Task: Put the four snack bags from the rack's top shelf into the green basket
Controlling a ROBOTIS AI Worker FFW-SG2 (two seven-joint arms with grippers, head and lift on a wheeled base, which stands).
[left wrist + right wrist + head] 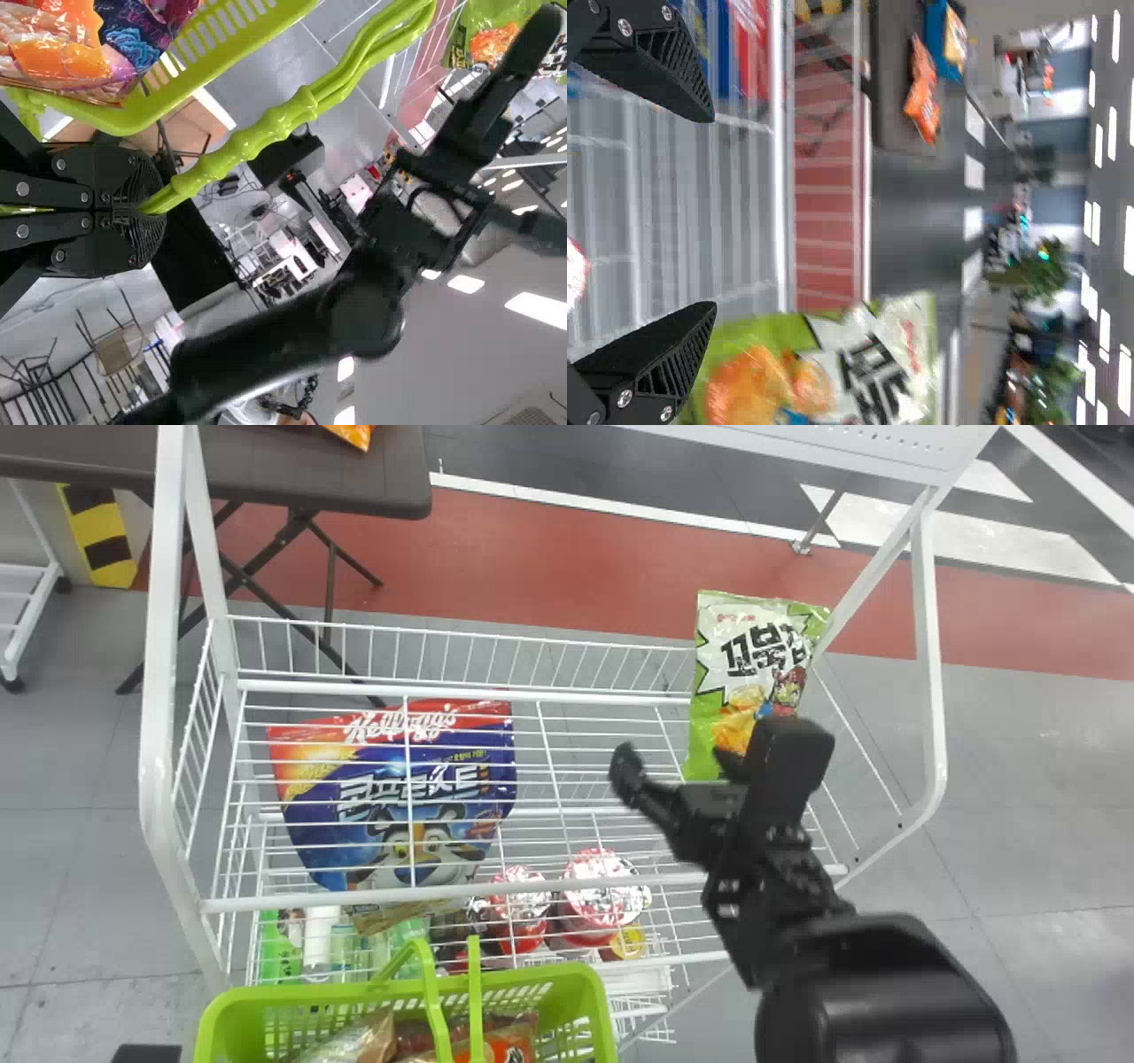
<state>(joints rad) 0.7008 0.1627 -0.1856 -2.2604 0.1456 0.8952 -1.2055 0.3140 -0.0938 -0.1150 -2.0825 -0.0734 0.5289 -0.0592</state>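
At the right end of the rack [930, 646], near the back corner of the top shelf [567, 691], one green-white snack bag [753, 646] is standing upright, approx. w/ small lean. Its lower part is hidden behind the R tool [687, 766] in head view. The R tool is open, its two fingers wide apart, w/ nothing btwn them. One finger is very near the bag; whether it touches, I cannot tell.

At the front of the rack, toward its left side, is the green basket [306, 994]. It holds several snack packs [509, 1041], incl. one w/ orange wrapper. The L tool [152, 212] is closed on the basket's handle [275, 124], the green grip going btwn its fingers. In L wrist view, more of the packs' shiny wrappers are seen, orange & blue-purple, inside the basket rim.

Under the wires of the top shelf, at left, lies a big blue bag [390, 806] w/ red upper edge and tiger picture. To the right of it, also below these wires, are two red cups [602, 895] w/ shiny tops, side by side. Behind the rack, at left, the dark tabletop [354, 478] carries an orange bag [921, 93] and, next to it, a blue pack [943, 44].
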